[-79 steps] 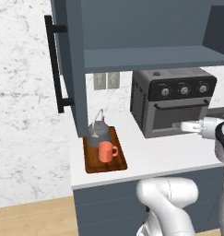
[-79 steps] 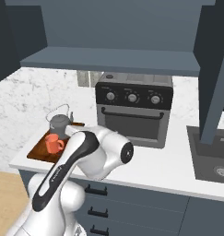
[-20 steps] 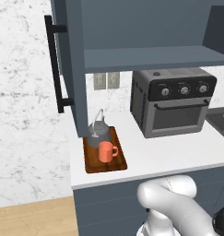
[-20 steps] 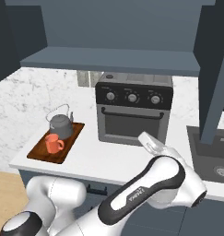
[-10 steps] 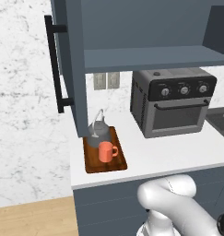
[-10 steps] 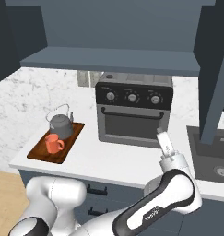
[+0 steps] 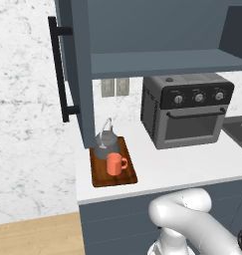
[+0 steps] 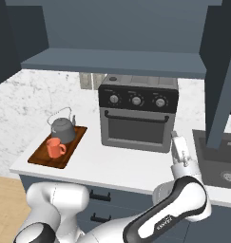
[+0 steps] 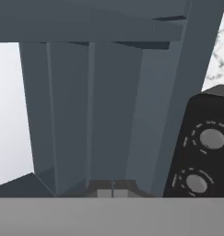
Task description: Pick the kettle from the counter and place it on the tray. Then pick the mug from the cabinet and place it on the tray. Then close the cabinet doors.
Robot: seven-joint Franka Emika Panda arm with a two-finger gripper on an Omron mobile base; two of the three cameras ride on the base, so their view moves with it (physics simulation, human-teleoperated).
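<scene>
Kettle (image 8: pixel 61 127) and mug (image 8: pixel 54 147) both stand on the tray (image 8: pixel 42 156) at the left end of the bench (image 8: pixel 121 166); what remains, in my judgement, is the cabinet doors. My hand (image 8: pixel 178 148) is clenched shut and empty, raised at the right front corner of the toaster oven (image 8: pixel 137 114). The right door (image 8: pixel 225 80) stands open just to my right and above me, its long axis vertical, edge toward me. The left door (image 7: pixel 75 69) hangs open well apart, past the tray, so the right door is the nearer one
</scene>
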